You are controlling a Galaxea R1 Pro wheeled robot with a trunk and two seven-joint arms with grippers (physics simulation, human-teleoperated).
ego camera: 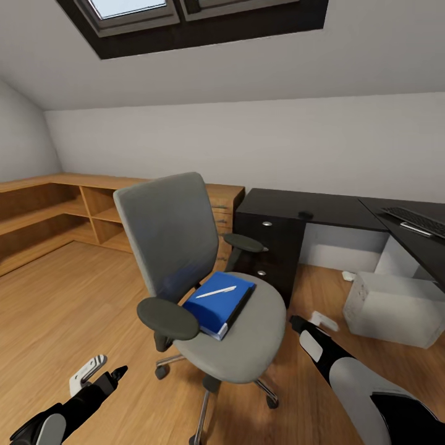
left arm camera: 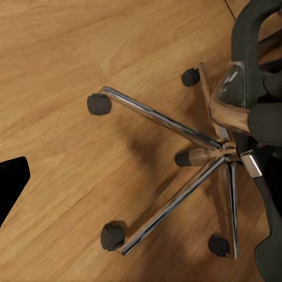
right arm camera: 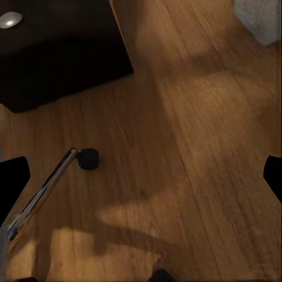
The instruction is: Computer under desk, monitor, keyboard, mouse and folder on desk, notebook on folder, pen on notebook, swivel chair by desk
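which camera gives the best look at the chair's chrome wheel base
The left wrist view: the chrome base shows its spokes and several castors from above. The head view catches a few legs under the seat; the right wrist view, one spoke.

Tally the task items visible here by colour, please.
Blue: 1, folder
White: 1, pen
Grey: 2, swivel chair, computer
Black or dark: 3, desk, keyboard, mouse
Total: 7

— Ahead of the left pincer (ego camera: 102, 371)?
— One swivel chair (ego camera: 179, 241), two armrests (ego camera: 168, 318), five castors (left arm camera: 98, 103).
— Between both pincers, further off?
— One folder (ego camera: 216, 301), one pen (ego camera: 216, 292).
— Beyond the right pincer (ego camera: 311, 321)?
— One computer (ego camera: 395, 308), one keyboard (ego camera: 415, 220), two silver knobs (ego camera: 267, 224).
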